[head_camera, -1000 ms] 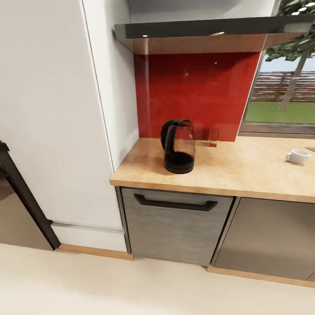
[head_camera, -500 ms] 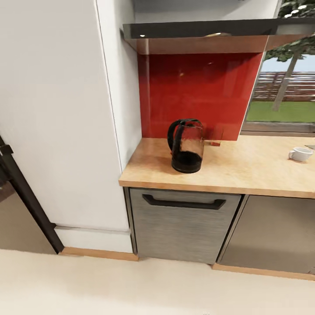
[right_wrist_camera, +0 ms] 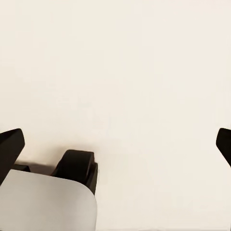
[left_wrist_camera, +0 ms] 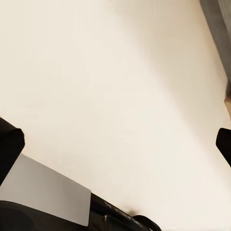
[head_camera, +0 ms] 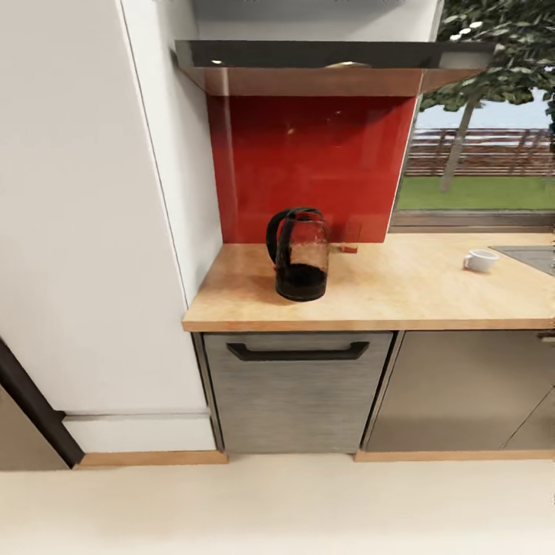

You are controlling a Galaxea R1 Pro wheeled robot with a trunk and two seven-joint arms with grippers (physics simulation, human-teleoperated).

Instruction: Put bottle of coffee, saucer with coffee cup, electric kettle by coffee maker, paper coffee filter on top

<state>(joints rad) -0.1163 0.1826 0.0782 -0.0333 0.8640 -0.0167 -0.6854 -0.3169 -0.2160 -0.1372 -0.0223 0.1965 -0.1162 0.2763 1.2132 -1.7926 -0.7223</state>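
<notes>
My left pincer (left_wrist_camera: 115, 144) hangs over bare pale floor (left_wrist_camera: 120, 72) with its tips spread wide and nothing between them. My right pincer (right_wrist_camera: 115, 139) is the same: wide apart, empty, pointing down at the floor, with a grey-and-black part of my own base (right_wrist_camera: 53, 192) beside it.

Well ahead of both pincers and above them stands the tabletop (head_camera: 432, 297). On it the electric kettle (head_camera: 299, 254) stands upright near the red backsplash (head_camera: 308, 169), and far off toward my right pincer's side sits the coffee cup (head_camera: 481, 260), close to a sink edge. The dark kitchen shelf (head_camera: 324, 54) juts out above the kettle.

I judge I am on my way to the kettle. The risk: its glass body is smooth, so a hurried reach could nudge it, tip it, or knock it against the backsplash.
</notes>
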